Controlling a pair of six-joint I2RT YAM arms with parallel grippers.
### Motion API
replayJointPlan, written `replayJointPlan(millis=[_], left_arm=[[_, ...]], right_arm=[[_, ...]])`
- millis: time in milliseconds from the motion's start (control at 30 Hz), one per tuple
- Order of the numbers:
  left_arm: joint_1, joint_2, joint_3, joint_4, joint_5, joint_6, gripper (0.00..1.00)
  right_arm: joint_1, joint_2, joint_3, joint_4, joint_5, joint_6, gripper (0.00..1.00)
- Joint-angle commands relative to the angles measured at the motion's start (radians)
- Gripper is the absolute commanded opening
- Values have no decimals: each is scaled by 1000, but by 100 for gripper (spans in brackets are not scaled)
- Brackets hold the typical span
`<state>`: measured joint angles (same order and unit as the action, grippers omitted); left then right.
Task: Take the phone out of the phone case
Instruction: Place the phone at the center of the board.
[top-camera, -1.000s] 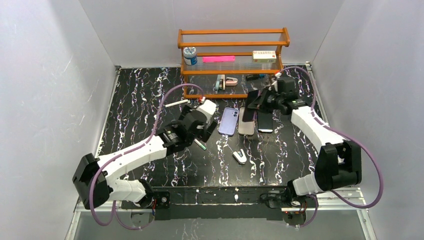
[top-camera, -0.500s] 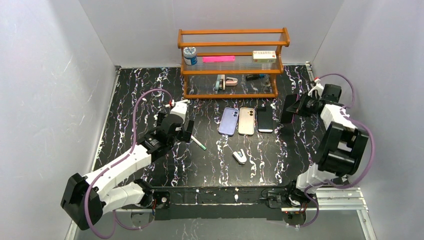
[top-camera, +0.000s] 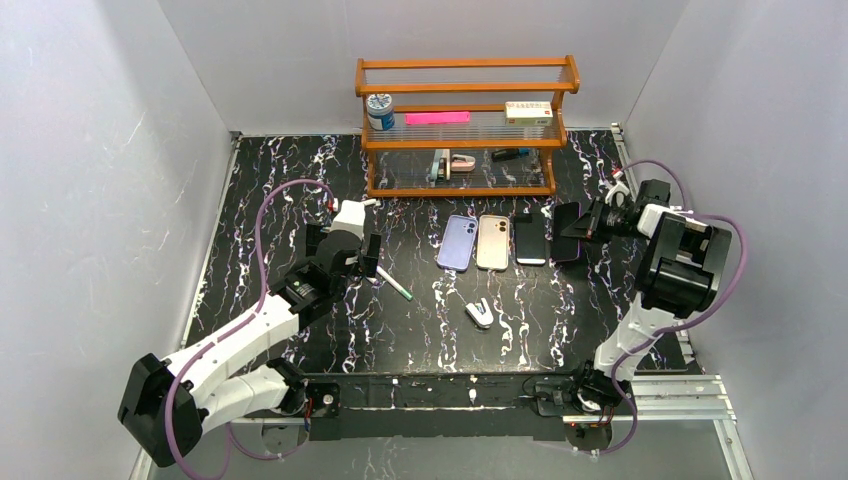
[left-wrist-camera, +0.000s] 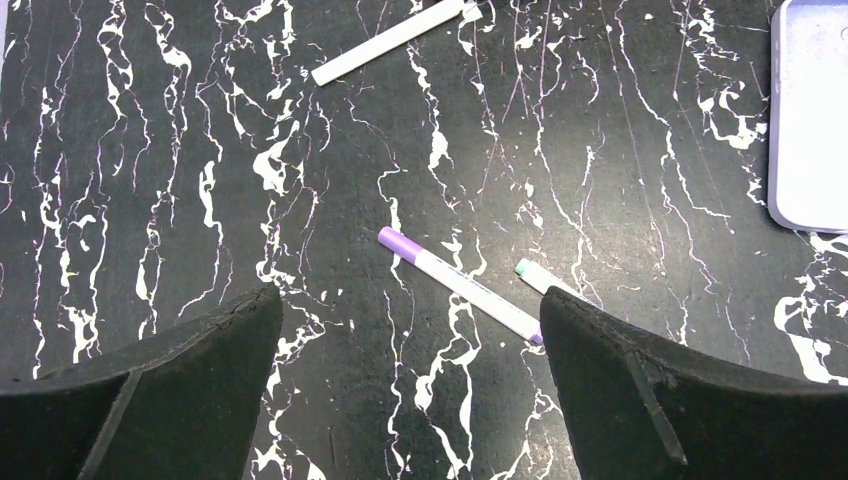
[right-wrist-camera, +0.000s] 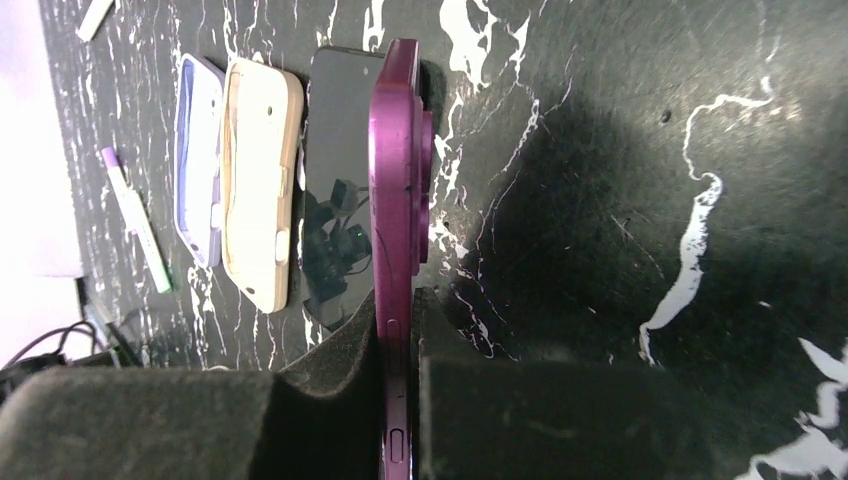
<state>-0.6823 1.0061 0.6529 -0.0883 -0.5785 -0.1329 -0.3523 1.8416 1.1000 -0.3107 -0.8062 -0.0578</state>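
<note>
My right gripper is shut on a purple phone, held nearly flat, screen up, low over the table just right of a black phone lying screen up. In the right wrist view the phone runs between my pads, camera bump to the right. The black phone, a beige case and a lavender case lie side by side. My left gripper is open and empty above the table, left of the row.
A wooden shelf with small items stands at the back. A purple-capped marker and a green-capped pen lie under my left gripper, a white stick beyond. A small white object lies in front of the phones.
The right gripper swung the purple phone off to the right, then lowered it nearly flat beside the black phone. The left arm pulled back left, away from the lavender case.
</note>
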Motion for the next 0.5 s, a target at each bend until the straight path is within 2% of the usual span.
replayJointPlan(millis=[0,167,467], left_arm=[[2,-21,-9,25,-43,-1,98],[2,-16,-9,28,-39,1,98],[2,-12,-7,28,-38,-1,98]], right_arm=[[3,52,38,10,-127,-5,4],[26,89,20,3,-177,-5,6],[87,140,27,7,-179,18,10]])
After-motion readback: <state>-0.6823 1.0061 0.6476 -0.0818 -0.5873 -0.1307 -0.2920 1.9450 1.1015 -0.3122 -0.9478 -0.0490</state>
